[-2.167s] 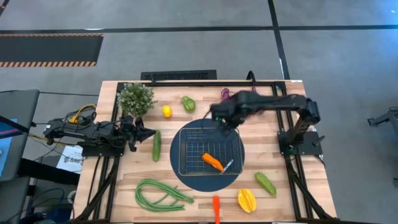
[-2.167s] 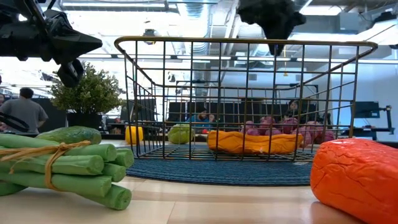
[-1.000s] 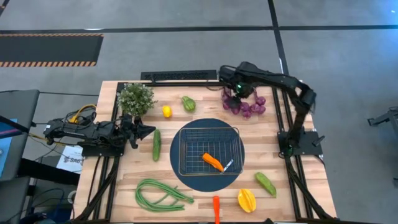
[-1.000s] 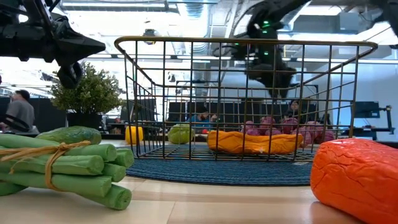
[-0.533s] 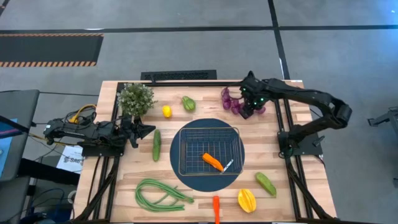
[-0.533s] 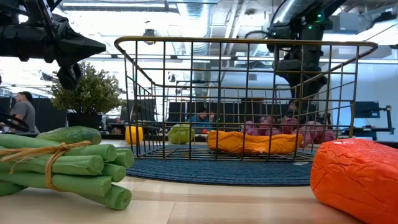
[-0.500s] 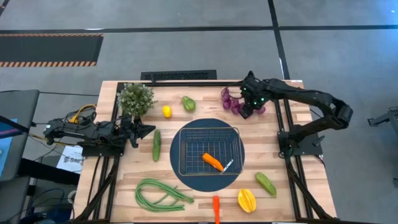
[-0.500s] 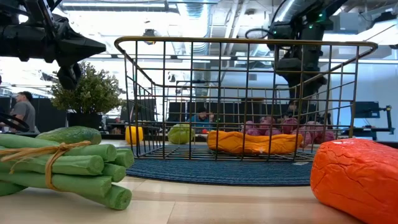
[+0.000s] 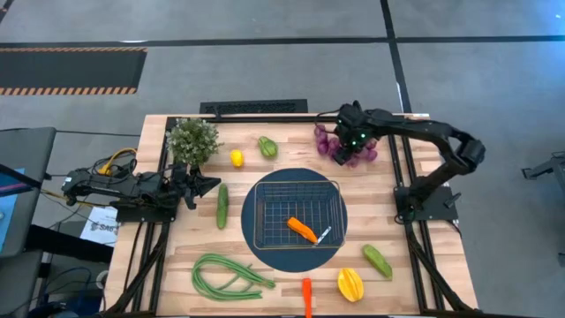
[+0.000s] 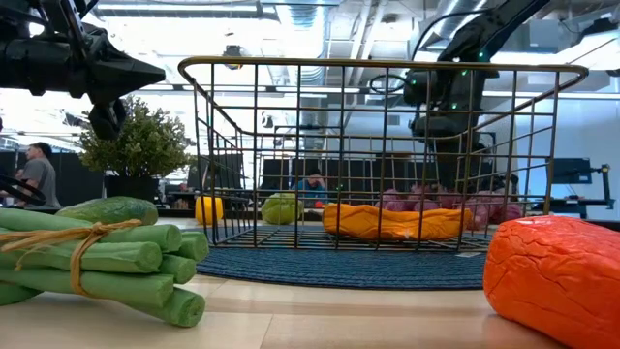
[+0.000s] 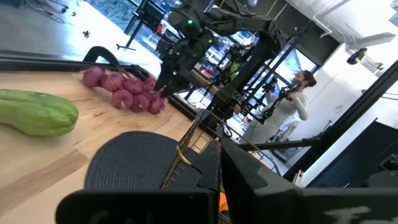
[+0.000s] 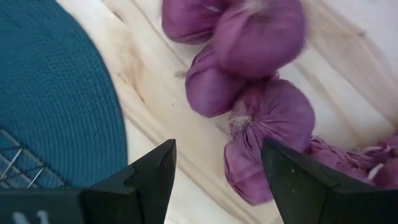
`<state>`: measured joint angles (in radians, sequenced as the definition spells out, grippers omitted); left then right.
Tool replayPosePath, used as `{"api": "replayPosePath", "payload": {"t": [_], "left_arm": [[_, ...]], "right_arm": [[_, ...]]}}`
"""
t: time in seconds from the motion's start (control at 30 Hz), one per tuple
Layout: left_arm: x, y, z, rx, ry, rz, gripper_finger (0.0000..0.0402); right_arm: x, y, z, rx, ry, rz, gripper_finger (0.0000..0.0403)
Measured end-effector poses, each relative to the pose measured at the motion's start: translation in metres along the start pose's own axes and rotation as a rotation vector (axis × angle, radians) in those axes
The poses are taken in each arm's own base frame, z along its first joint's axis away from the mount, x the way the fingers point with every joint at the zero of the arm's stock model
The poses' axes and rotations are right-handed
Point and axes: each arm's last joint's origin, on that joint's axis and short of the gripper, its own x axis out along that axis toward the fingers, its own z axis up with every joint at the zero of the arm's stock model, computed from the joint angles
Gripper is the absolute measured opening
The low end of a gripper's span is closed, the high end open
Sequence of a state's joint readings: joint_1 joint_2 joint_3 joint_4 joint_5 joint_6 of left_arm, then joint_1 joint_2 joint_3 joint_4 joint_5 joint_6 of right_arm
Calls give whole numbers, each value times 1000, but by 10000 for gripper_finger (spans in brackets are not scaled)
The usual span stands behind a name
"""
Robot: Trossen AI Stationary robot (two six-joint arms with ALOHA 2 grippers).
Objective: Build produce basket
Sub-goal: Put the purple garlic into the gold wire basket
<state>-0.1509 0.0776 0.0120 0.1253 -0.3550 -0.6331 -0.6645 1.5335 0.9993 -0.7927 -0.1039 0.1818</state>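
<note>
The purple onion bunch (image 12: 267, 118) lies on the wood at the table's far right. My right gripper (image 12: 217, 149) hangs open just above it, fingers pointing down, one on each side of the bunch's near end, touching nothing. In the high view it (image 9: 344, 152) covers part of the bunch (image 9: 322, 140). The wire basket (image 9: 298, 215) stands on a dark blue round mat (image 9: 265, 252) at the table's middle, with one orange carrot (image 9: 302, 230) lying in it. My left gripper (image 9: 212, 185) waits shut at the left, beside the cucumber (image 9: 222, 206).
Loose on the table: green beans (image 9: 228, 276), a carrot (image 9: 306, 296), a yellow pepper (image 9: 350, 284) and a green pepper (image 9: 377, 261) near the front; a small yellow pepper (image 9: 237, 158) and a green one (image 9: 267, 147) at the back. A leafy plant (image 9: 192, 140) stands far left.
My right gripper has come from high over the table's middle down onto the onion bunch, swinging a little toward the right edge and then back left. The bunch and the other produce have stayed where they were.
</note>
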Motion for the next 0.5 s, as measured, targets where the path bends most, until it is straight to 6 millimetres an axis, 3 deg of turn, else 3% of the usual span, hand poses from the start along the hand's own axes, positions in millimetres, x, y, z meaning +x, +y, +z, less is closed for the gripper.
{"api": "replayPosePath", "payload": {"t": [0.23,0.5], "left_arm": [[0,0,0,-8,0,0,0],[0,0,0,-7,0,1,0]], "right_arm": [[8,0,0,-8,41,-18,260],[-18,5,0,-13,17,-36,260]]}}
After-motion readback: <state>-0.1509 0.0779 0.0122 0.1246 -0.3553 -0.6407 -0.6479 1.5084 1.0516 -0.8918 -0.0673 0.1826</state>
